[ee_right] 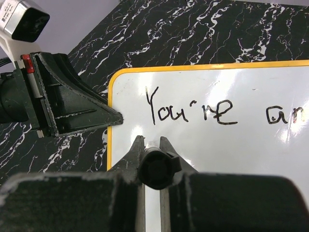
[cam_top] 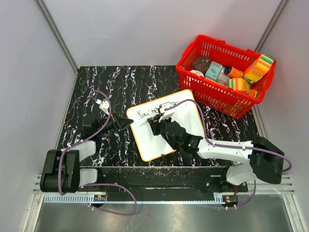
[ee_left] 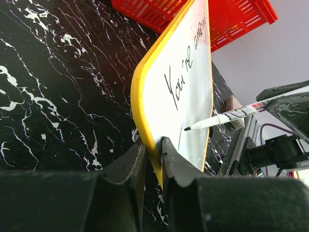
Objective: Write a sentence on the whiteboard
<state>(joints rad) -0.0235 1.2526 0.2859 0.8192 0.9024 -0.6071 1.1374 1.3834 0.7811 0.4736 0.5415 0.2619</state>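
The whiteboard (cam_top: 169, 126) lies mid-table, white with an orange-yellow rim, with "You're am..." written along its far side; it also shows in the left wrist view (ee_left: 186, 92) and the right wrist view (ee_right: 217, 145). My left gripper (cam_top: 129, 122) is shut on the board's left rim (ee_left: 153, 150). My right gripper (cam_top: 155, 121) is shut on a marker (ee_right: 155, 166), whose white barrel and black tip (ee_left: 219, 119) point at the board below the writing. The tip sits just at the surface; contact is unclear.
A red basket (cam_top: 227, 99) with sponges, jars and boxes stands at the back right, touching the board's far corner. The left gripper's fingers (ee_right: 72, 104) lie close to the marker. Grey walls enclose the black marble table (cam_top: 120, 82).
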